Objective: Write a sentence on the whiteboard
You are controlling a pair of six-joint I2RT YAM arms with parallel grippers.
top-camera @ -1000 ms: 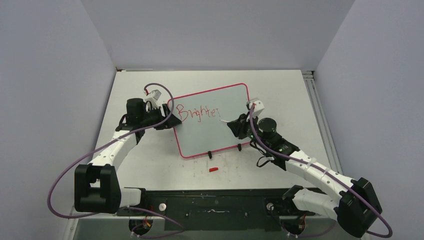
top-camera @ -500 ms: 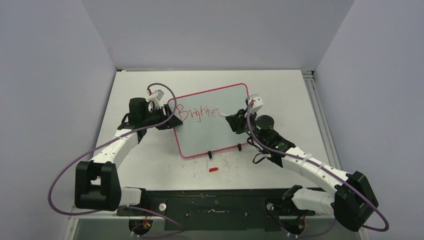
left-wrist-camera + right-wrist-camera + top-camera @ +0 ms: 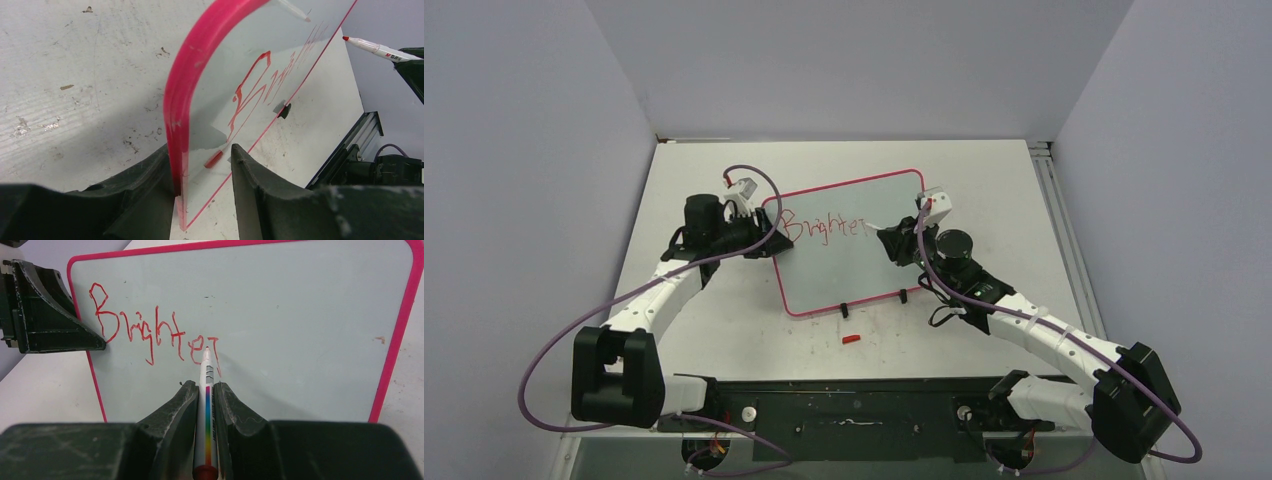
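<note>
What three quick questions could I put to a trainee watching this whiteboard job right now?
1. True or false: the left gripper is clamped on the left edge of the whiteboard.
2. Multiple choice: what is the right gripper holding? A) an eraser B) a marker C) a cloth
3. Fill in: the red lettering on the board reads ____.

Key: 1 false; 2 B; 3 Brighter.
</note>
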